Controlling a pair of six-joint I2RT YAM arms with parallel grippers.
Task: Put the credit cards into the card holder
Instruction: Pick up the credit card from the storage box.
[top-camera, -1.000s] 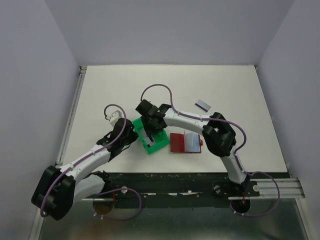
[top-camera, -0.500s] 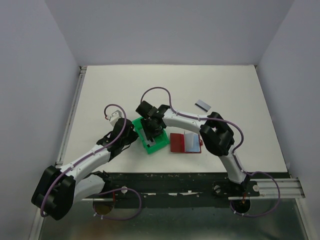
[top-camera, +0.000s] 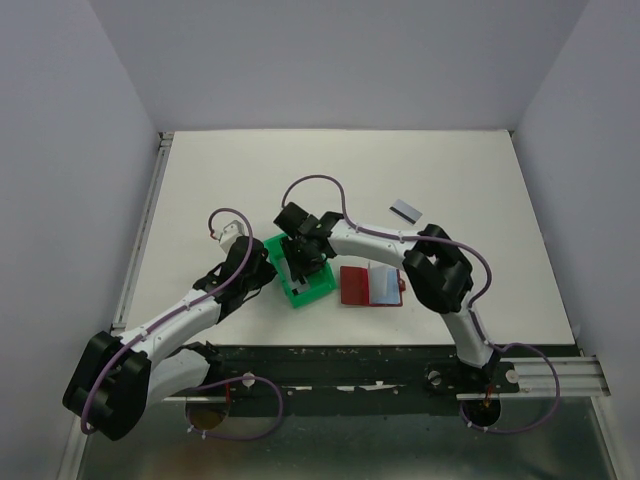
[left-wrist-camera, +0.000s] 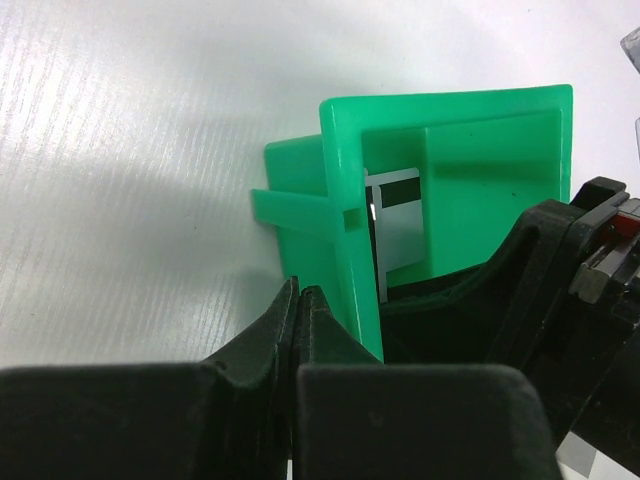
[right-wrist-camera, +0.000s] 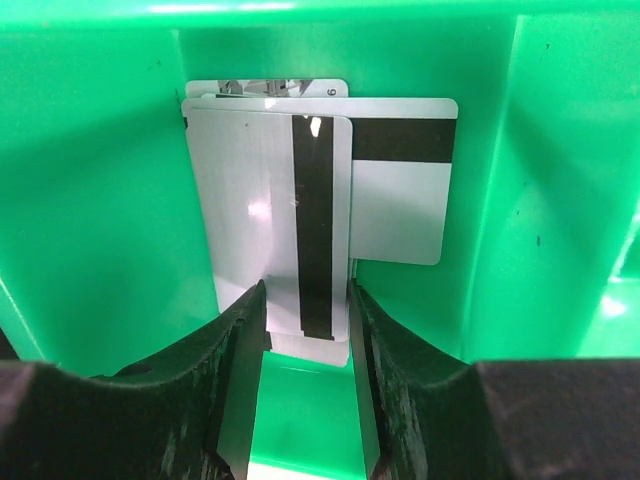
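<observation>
Several credit cards (right-wrist-camera: 260, 200), silvery with dark stripes, lie stacked in a green tray (right-wrist-camera: 100, 200). My right gripper (right-wrist-camera: 307, 300) reaches down into the tray (top-camera: 318, 288), open, one finger (right-wrist-camera: 245, 330) over the top card's lower end and the other by its right edge. One more card (top-camera: 405, 210) lies alone on the table, far right. The card holder (top-camera: 370, 285) lies unfolded just right of the tray, dark red with a light blue inside. My left gripper (left-wrist-camera: 298, 288) is shut on nothing, tips against the tray's outer left wall (left-wrist-camera: 345, 200). A card (left-wrist-camera: 400, 225) shows inside.
The white table (top-camera: 230, 180) is walled by pale panels at the back and both sides. A black rail (top-camera: 350, 360) runs along the near edge. Both forearms reach in from either side of the tray, and a purple cable (top-camera: 315, 185) loops above the right wrist.
The right wrist has shifted very slightly over the tray. The left arm, tray, card holder and loose card stay put.
</observation>
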